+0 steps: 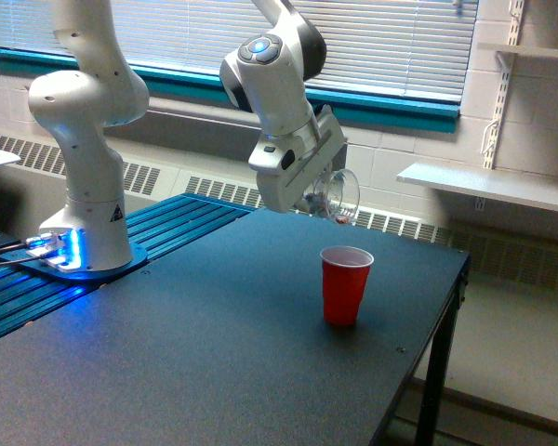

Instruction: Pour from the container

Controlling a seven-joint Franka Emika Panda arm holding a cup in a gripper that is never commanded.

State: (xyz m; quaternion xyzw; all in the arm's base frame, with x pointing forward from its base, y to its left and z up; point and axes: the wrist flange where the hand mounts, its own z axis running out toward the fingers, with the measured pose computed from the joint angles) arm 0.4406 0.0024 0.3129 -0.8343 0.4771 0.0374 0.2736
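Plainly, the gripper (318, 199) grips the container (337, 197), tipped mouth-down, held high above the red cup (345, 285); any bits falling now would miss, hitting the table (167, 353).

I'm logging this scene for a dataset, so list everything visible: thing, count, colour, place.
clear cup: one, transparent with small mixed-colour bits inside, tilted in the gripper above the table
red cup: one, red with white inside, upright on the table
table: one, dark grey, foreground
shelves: two, white, wall at the exterior view's right
window blinds: one set, white, behind the arm
gripper: one, white, holding the clear cup
arm base: one, white, blue-lit, exterior view's left
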